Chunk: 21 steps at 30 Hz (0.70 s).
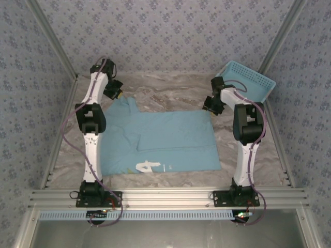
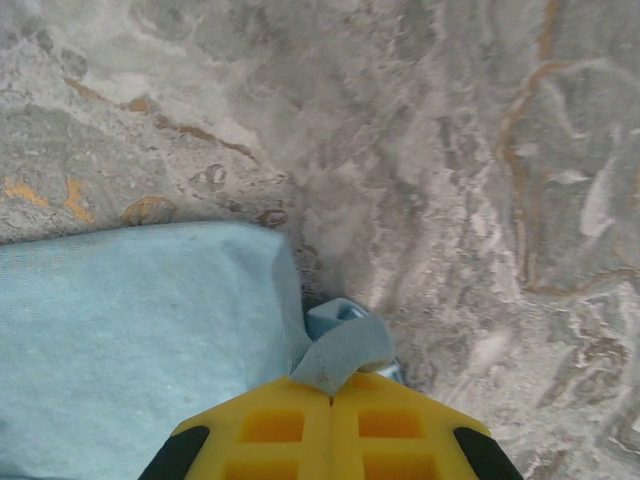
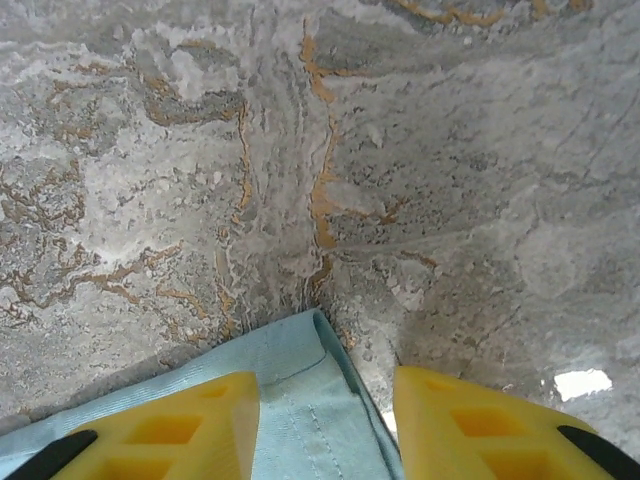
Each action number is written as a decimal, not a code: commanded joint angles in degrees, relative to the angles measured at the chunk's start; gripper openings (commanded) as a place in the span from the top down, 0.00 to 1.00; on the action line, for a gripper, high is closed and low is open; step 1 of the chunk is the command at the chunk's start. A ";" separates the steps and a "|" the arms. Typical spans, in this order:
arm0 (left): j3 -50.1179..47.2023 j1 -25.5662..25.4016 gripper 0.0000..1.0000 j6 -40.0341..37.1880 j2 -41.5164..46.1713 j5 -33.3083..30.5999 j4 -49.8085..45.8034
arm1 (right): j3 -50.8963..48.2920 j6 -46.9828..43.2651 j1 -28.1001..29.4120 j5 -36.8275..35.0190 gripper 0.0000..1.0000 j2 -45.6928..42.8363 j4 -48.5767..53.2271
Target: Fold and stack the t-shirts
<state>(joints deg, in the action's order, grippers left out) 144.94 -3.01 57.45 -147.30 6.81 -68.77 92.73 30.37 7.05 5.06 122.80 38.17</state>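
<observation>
On marble table [image 1: 170,88], centre: t-shirt [image 1: 165,142] spread flat. Far-left corner pinched in clenched left gripper [image 2: 334,380]; far-right corner between parted right gripper [image 3: 325,400] jaws, ungripped. Looks like first fold's grasp. Calls next for closing right, lifting both corners evenly.

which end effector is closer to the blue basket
Right. The right end effector is close beside the basket; the left end effector pinches the t-shirt across the table.

The left arm [image 1: 92,142] and right arm [image 1: 247,150] are showing white shells between bulky black joints, with purplish cables [image 1: 64,132] looping alongside. The left pincer [image 2: 335,385] and right pincer [image 3: 325,385] are wearing yellow, square-pocketed fingers [image 3: 180,430] with black patches.
</observation>
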 commanded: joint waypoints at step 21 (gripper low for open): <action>-3.18 -0.27 1.00 -3.22 6.83 -0.35 -0.40 | 6.63 -1.54 0.51 0.24 0.92 3.80 3.16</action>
<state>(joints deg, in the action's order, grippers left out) 142.32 -3.11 55.53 -143.31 6.81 -68.14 97.45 28.93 7.29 5.23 126.34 39.38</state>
